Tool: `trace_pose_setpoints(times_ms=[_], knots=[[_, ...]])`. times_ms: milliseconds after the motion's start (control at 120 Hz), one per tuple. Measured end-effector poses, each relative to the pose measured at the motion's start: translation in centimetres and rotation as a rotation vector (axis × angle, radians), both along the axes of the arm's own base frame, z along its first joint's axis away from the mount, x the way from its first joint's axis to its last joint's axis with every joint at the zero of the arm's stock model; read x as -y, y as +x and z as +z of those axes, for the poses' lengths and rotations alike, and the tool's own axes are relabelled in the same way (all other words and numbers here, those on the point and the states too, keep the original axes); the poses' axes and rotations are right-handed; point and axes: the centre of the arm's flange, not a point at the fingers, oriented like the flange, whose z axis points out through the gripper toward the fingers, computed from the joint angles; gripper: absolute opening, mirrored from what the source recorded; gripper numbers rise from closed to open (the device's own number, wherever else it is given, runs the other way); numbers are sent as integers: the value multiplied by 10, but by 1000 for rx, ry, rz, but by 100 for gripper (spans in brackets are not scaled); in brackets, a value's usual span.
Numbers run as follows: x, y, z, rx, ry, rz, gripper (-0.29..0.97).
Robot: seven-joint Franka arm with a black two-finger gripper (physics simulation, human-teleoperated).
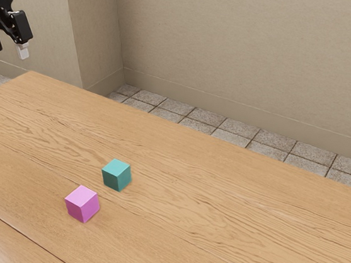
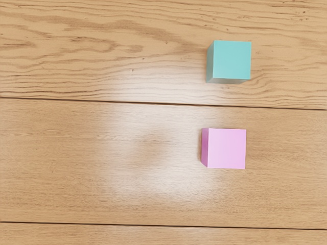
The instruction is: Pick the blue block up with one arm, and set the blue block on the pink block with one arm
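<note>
Table (image 1: 228, 226): big wooden top filling the lower half of the exterior view, with the grain sweeping across it. From the hand's camera it shows as pale planks (image 2: 76, 163) with a soft patch of glare.
Wall (image 1: 249, 44): plain beige, standing behind the table. A corner column juts out at about 11 o'clock in the exterior view.
Tiled floor (image 1: 275, 143): a strip of grey stone tiles between the table's far edge and the wall, running from 12 round to 3 o'clock.
Gripper (image 1: 9, 47): way up at 10 o'clock in the exterior view, hanging high beyond the table's far corner and well apart from both blocks. Its fingers are spread, one dark and one white-tipped, and they hold nothing.
Blue block (image 1: 116, 174): there it is, more teal than blue to the eye, sitting flat on the table. In the exterior view it lies between 1 and 2 o'clock of the pink block, near it but not touching. The hand's camera looks straight down on its top face (image 2: 229, 62).
Pink block (image 1: 82, 203): flat on the table too, at about 7 o'clock from the middle of the exterior view. From the hand's camera (image 2: 224, 148), a plank seam (image 2: 102, 100) runs across the wood between the two blocks.
</note>
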Motion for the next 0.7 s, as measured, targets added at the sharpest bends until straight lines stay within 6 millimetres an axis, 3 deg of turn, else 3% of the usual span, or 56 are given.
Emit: trace_pose_setpoints(times_ms=[150, 208, 242, 267, 292, 333, 408, 458, 500, 575, 700], knots=[[0, -1, 1, 2, 0, -3, 68], [4, -11, 64, 114, 38, -5, 68], [20, -16, 94, 168, 59, -29, 68], [35, -15, 107, 191, 68, -54, 68], [47, -4, 107, 189, 68, -77, 68], [67, 30, 84, 151, 58, -122, 68], [91, 96, 18, 72, 27, -182, 68], [101, 137, -44, 10, 3, -201, 68], [93, 163, -95, -28, -13, -186, 68], [80, 196, -165, -49, -29, -156, 68], [76, 228, -234, -33, -30, -132, 68]])
